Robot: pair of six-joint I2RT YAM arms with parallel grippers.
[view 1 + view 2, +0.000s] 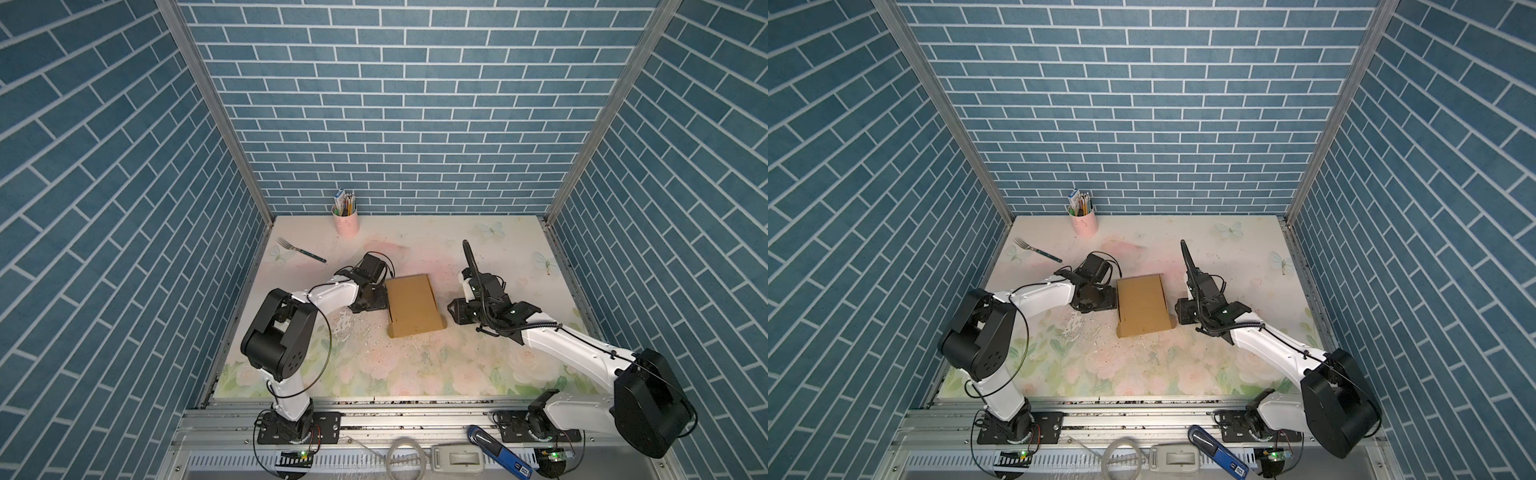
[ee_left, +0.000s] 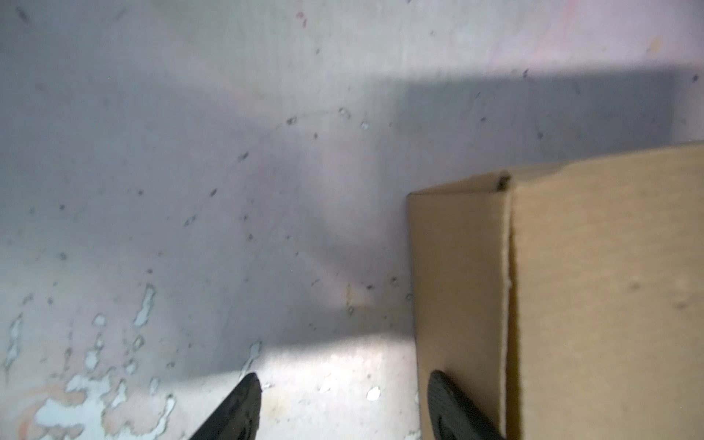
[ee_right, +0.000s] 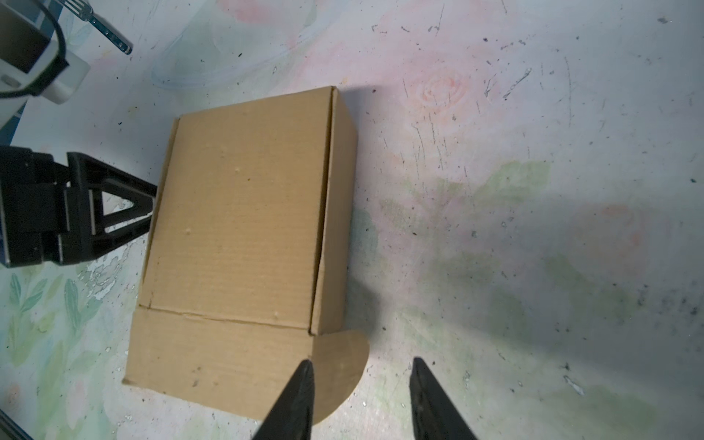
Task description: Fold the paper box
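The paper box [image 1: 413,305] [image 1: 1144,305] is plain brown cardboard and sits mid-table with its lid down. A front flap lies out on the near side, and a rounded tab [image 3: 343,365] sticks out flat at the near right corner. My left gripper [image 1: 380,299] [image 2: 344,375] is open at the box's left side wall [image 2: 457,285]. One of its fingers [image 2: 453,411] is close against that wall and the other is over bare table. My right gripper [image 1: 452,309] [image 3: 362,362] is open just right of the box. One finger [image 3: 297,404] is over the rounded tab, and nothing is gripped.
A pink cup [image 1: 345,220] of pencils stands at the back wall. A fork [image 1: 301,250] lies at the back left. Blue brick walls close in three sides. A blue-handled tool [image 1: 498,453] rests on the front rail below the table edge.
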